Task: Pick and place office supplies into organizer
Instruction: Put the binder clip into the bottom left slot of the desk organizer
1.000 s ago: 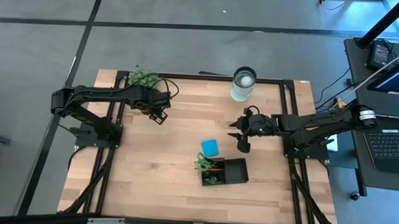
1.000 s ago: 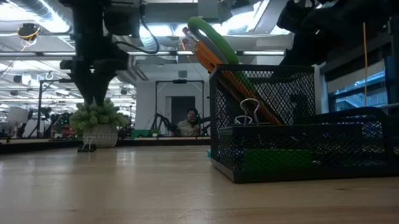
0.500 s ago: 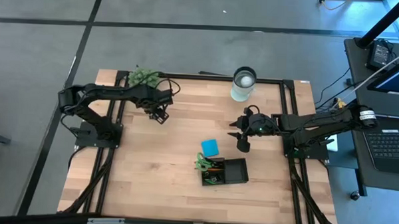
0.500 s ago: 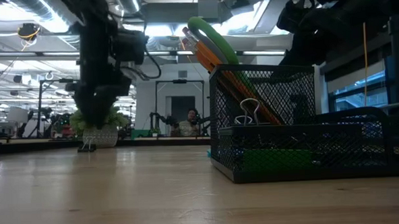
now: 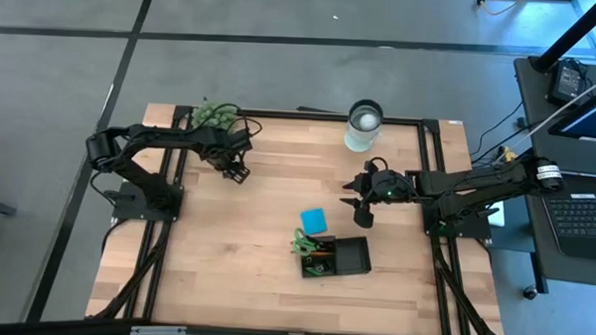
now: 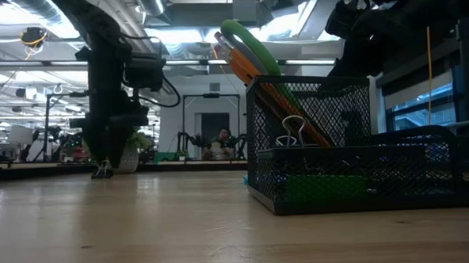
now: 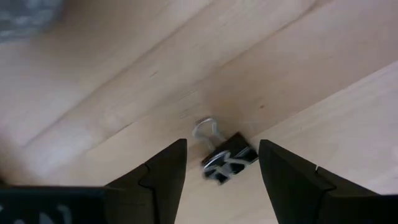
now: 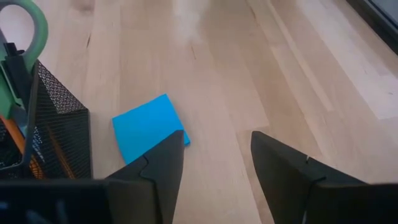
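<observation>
Left gripper [image 7: 221, 165] open, straddling the binder clip [image 7: 227, 160] lying flat on the table [image 7: 323, 81]. Risk: clip skids or flips if fingers close off-centre. Right gripper [image 8: 214, 155] open, blue note pad [image 8: 149, 127] just ahead.

I worked in a robotics lab: my wooden surface [image 5: 256, 226] stood on a grey concrete floor [image 5: 281, 77], a laptop [image 5: 580, 217] sat on a desk beside it, and ceiling ducts [image 6: 23, 14] ran over further rigs [image 6: 198, 117] behind.
</observation>
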Controlling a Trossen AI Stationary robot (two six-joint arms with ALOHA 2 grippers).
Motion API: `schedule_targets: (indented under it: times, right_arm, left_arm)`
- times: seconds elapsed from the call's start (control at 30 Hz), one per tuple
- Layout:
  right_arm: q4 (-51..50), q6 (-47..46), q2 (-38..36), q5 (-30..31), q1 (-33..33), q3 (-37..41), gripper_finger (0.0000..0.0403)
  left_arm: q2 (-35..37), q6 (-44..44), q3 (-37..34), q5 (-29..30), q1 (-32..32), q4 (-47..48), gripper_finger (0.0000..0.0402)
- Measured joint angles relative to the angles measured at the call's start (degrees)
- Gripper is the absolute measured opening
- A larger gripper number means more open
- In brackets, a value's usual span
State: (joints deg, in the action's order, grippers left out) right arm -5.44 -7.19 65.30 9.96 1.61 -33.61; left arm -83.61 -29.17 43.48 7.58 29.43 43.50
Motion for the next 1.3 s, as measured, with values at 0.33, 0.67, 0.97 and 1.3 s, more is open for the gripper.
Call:
schedule_targets:
  times: [0.33, 0.67, 0.97, 1.3]
  right_arm:
    - [0.0, 0.0, 0.0, 0.0, 0.0, 0.0, 0.0189]
    - [0.0, 0.2, 0.0, 0.0, 0.0, 0.0, 0.0189]
    - [-0.3, 0.2, 0.0, 0.0, 0.0, 0.0, 0.0189]
    - [-0.3, 0.2, 0.0, 0.0, 0.0, 0.0, 0.0189]
  left_arm:
    - [0.0, 0.7, -1.0, -2.1, 0.8, -1.6, 0.0194]
    - [0.0, 1.5, -1.0, -4.6, 0.8, -0.2, 0.0194]
    - [0.0, 2.1, -1.0, -2.4, 0.8, 1.1, 0.0194]
    - [0.0, 10.4, -1.0, -2.8, 0.7, -2.1, 0.0193]
